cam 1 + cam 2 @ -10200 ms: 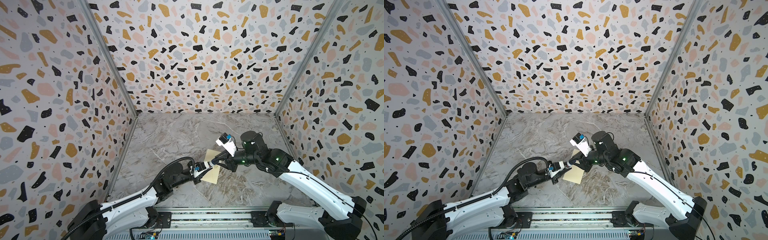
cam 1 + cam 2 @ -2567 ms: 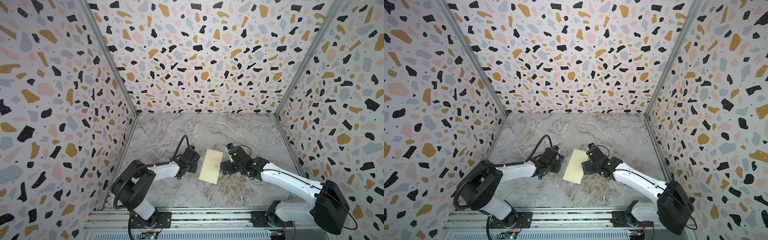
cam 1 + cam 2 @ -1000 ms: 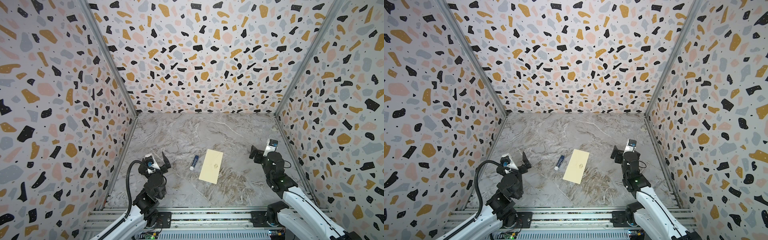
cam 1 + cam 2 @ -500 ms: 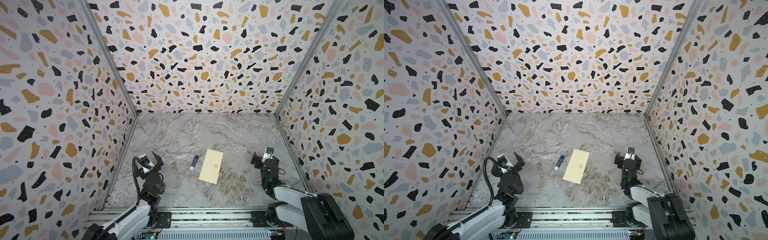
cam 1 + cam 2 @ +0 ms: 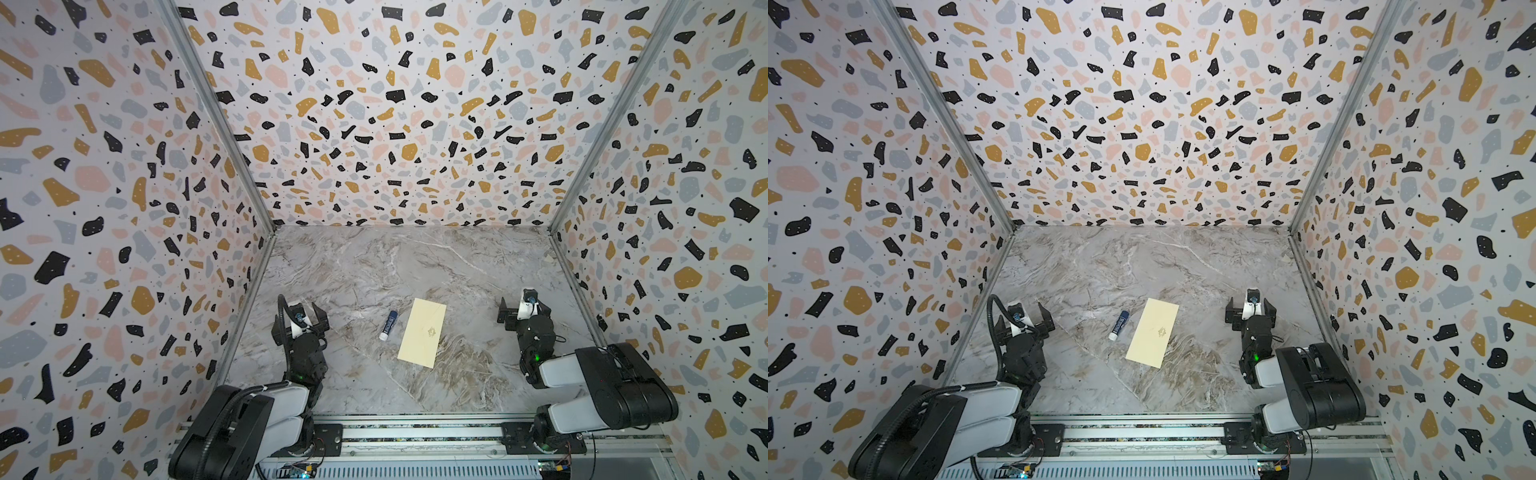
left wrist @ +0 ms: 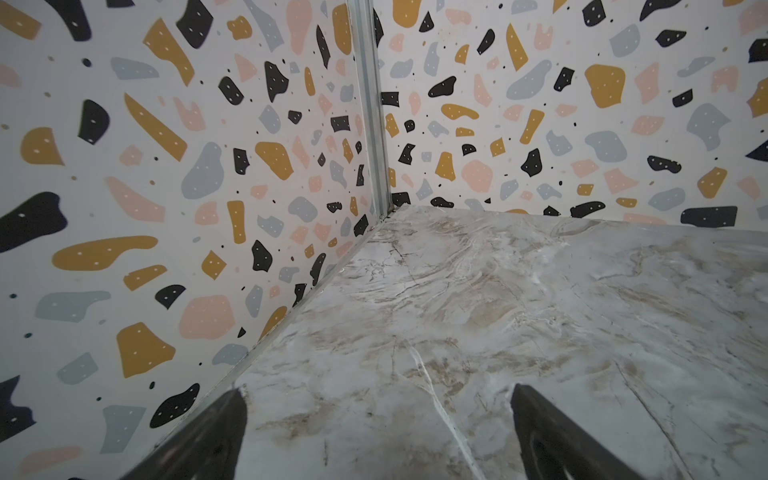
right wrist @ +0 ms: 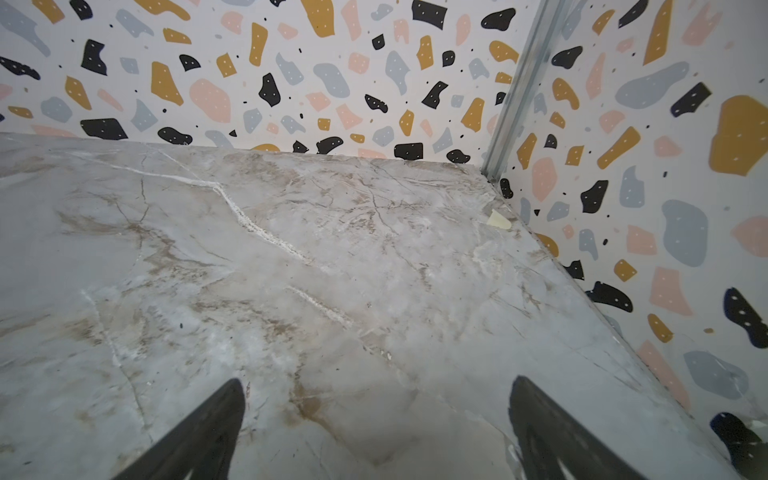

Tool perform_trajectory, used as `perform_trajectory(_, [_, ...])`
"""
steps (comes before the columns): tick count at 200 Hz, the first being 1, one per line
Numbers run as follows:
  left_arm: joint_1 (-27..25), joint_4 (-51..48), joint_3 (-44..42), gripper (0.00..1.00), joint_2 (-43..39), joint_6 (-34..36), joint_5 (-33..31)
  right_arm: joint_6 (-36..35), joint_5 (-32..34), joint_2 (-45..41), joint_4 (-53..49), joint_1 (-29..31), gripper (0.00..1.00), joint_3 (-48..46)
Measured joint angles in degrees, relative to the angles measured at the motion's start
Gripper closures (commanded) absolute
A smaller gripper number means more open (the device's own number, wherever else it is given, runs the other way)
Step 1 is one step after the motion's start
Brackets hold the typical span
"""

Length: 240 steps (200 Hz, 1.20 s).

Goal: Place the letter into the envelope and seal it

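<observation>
Pale cream-yellow oblong paper envelope [image 5: 422, 332] lies flat, emblem up. Left gripper [image 6: 376, 390] and right gripper [image 7: 376, 384] rest well clear, jaws wide and empty, sealing seemingly finished.

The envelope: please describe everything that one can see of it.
The envelope is a pale cream-yellow paper oblong, closed, with a small dark emblem on its upper face. It lies flat and slanted on the marble table. Only the table touches it; a glue stick lies beside it, apart.

pale yellow envelope [image 5: 422, 332] flat, emblem up, skewed, ctr of table [image 5: 353, 266].
</observation>
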Motion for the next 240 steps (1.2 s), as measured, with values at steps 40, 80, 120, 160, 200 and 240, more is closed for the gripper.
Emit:
perform_trajectory(40, [0.5, 1.1, 2.6, 0.0, 6.3, 1.3, 5.6, 0.0, -4.6, 2.4, 2.8, -1.7, 0.01, 0.3])
perform_trajectory(80, [1.0, 1.1, 4.4, 0.0, 7.0, 1.4, 7.7, 0.1, -6.0, 2.6, 2.5, -2.1, 0.01, 1.5])
perform_trajectory(120, [3.2, 2.5, 4.8, 0.0, 11.2, 1.4, 11.5, 0.1, -6.3, 2.6, 2.5, -2.2, 0.01, 1.5])
perform_trajectory(160, [5.1, -0.1, 7.0, 0.01, 11.4, 0.4, 13.6, 0.1, -6.3, 2.6, 2.5, -2.3, 0.01, 1.6])
perform_trajectory(200, [5.9, -0.9, 7.9, 0.0, 11.3, -0.8, 13.6, 0.1, -6.3, 2.6, 2.5, -2.3, 0.01, 1.6])
perform_trajectory(240, [5.9, -1.5, 7.9, 0.0, 11.3, -1.0, 13.6, 0.1, -6.3, 2.6, 2.5, -2.3, 0.01, 1.6])
